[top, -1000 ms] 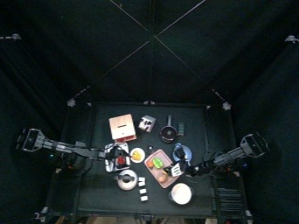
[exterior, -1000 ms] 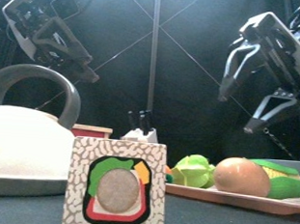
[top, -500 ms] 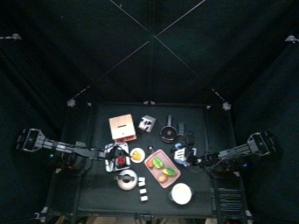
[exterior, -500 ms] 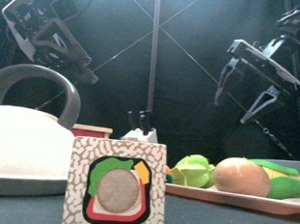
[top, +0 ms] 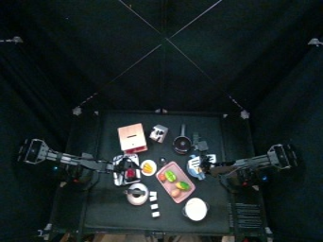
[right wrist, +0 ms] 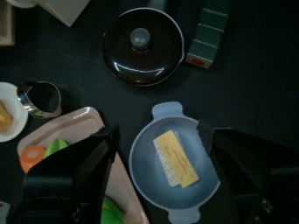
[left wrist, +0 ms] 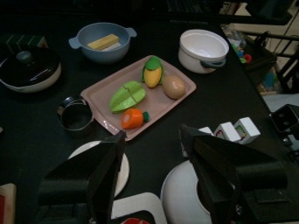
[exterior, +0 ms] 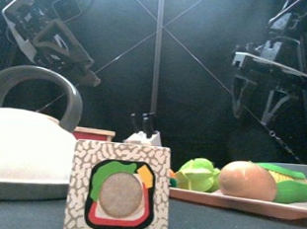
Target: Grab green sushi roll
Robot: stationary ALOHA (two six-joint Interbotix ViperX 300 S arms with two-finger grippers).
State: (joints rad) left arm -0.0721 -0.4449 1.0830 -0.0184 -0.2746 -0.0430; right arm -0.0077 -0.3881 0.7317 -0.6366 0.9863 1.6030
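Left gripper (left wrist: pixel 152 175): seen at the upper left of the front view, raised above the table; jaws held wide apart, nothing between them
Kettle (exterior: pixel 22 142): white, with a dark arched handle, found at the lower left of the front view
Green sushi roll (exterior: pixel 118 188): a speckled white piece with a black ring and a pale centre, stood upright at the lower middle of the front view, just right of the kettle and well apart from both grippers
Pink tray (left wrist: pixel 111 87): placed at the centre of the left wrist view; corn, an egg, a green leaf and a carrot are laid on it
Blue bowl (right wrist: pixel 146 140): seen at the lower middle of the right wrist view, a yellow slice held inside it
Black lid (right wrist: pixel 142 44): set at the upper middle of that view, a dark green block beside it
Right gripper (right wrist: pixel 163 184): raised at the upper right of the front view, hung over the blue bowl; jaws spread open, nothing gripped
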